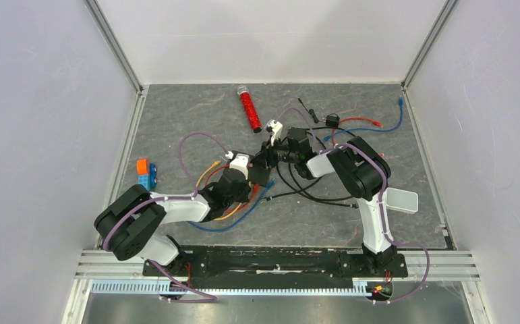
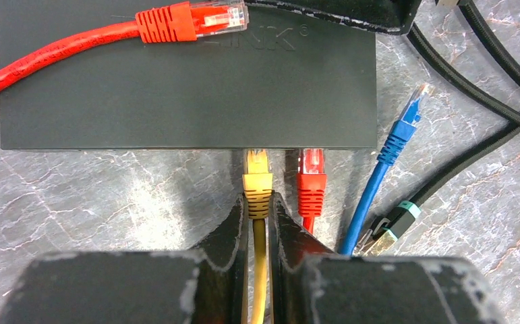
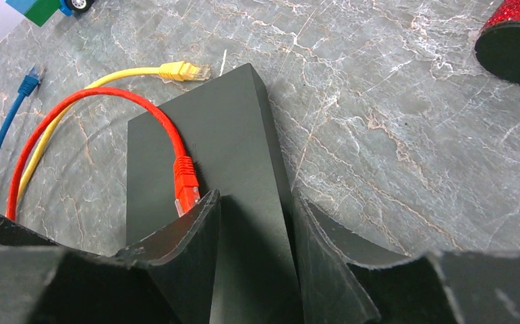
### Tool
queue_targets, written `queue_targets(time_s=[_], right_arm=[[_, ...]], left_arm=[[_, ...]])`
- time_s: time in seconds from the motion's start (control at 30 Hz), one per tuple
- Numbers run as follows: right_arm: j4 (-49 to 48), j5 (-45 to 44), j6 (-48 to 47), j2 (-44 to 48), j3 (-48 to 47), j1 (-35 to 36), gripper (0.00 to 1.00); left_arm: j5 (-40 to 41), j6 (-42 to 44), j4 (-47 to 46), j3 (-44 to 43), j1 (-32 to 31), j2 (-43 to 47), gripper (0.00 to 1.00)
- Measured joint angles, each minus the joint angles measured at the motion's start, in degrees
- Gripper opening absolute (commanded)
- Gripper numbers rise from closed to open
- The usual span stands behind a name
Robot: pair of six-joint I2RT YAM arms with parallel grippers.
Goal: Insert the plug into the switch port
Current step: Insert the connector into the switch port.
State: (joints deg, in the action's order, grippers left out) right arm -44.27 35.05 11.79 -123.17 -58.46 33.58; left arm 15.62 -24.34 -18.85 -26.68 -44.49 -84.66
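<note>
- A grey, marble-patterned table [image 1: 189, 108] stands inside plain white walls [image 1: 41, 101] with metal frame rails at the corners.
- The black switch box [image 2: 176, 88] lies flat near the middle of the table, between the two arms.
- The left gripper [image 2: 259, 202] has its fingers drawn narrow and pinches the yellow plug [image 2: 257, 177] by its boot, the cable running back between them.
- The yellow plug's clear tip meets the box's long edge, where the ports sit. The ports are hidden under that edge, so how deep the plug sits cannot be told.
- A red plug [image 2: 311, 179] meets the same edge just beside the yellow one.
- A blue plug [image 2: 398, 131] lies loose on the table near the box's corner, among black cables [image 2: 473, 61].
- Another red plug [image 2: 196, 19] rests on top of the box.
- The right gripper [image 3: 253, 202] has its fingers partly spread astride the box, one over the top face and one along its side. Whether they squeeze it cannot be told.
- A second yellow plug [image 3: 184, 69] lies loose on the table past the box.
- A red glitter tube [image 1: 249, 108] lies at the far middle, a blue and orange toy [image 1: 147, 174] at the left, and a white box [image 1: 402, 200] at the right.
</note>
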Motion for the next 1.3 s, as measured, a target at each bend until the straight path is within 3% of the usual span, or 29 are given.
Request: queue_targets(time_s=[0.33, 0.6, 0.73, 0.8, 0.93, 1.03, 1.17, 1.3], right_arm=[[5.8, 2.7, 0.7, -4.6, -10.0, 0.3, 0.32], [15.4, 4.2, 4.2, -7.6, -19.5, 0.3, 0.5], [20.5, 5.8, 8.0, -8.4, -23.4, -0.2, 0.57], [22.7, 7.0, 9.8, -8.5, -24.9, -0.9, 0.57], [26.4, 10.0, 13.4, -8.6, -27.3, -2.9, 0.61], [28.4, 10.6, 14.3, -8.0, -27.9, -4.2, 0.64], [32.9, 9.0, 13.4, -4.1, -27.6, -5.5, 0.64], [35.6, 4.3, 10.8, 6.6, -22.4, -5.7, 0.64]], left_arm=[[0.5, 1.9, 0.2, 0.0, 2.9, 0.7, 0.02], [-0.1, 1.6, 3.0, -0.8, 6.3, 1.5, 0.02], [0.1, 1.0, 3.4, -0.8, 6.8, 1.8, 0.09], [0.5, 1.0, 3.4, -0.8, 7.1, 1.8, 0.13], [1.1, 0.8, 3.3, -0.7, 8.1, 1.8, 0.33], [1.5, 0.4, 3.3, -0.8, 8.7, 1.8, 0.39], [1.0, 0.5, 4.8, -2.2, 8.8, 2.1, 0.71], [-0.4, 0.2, 8.8, -5.5, 9.0, 5.1, 0.74]])
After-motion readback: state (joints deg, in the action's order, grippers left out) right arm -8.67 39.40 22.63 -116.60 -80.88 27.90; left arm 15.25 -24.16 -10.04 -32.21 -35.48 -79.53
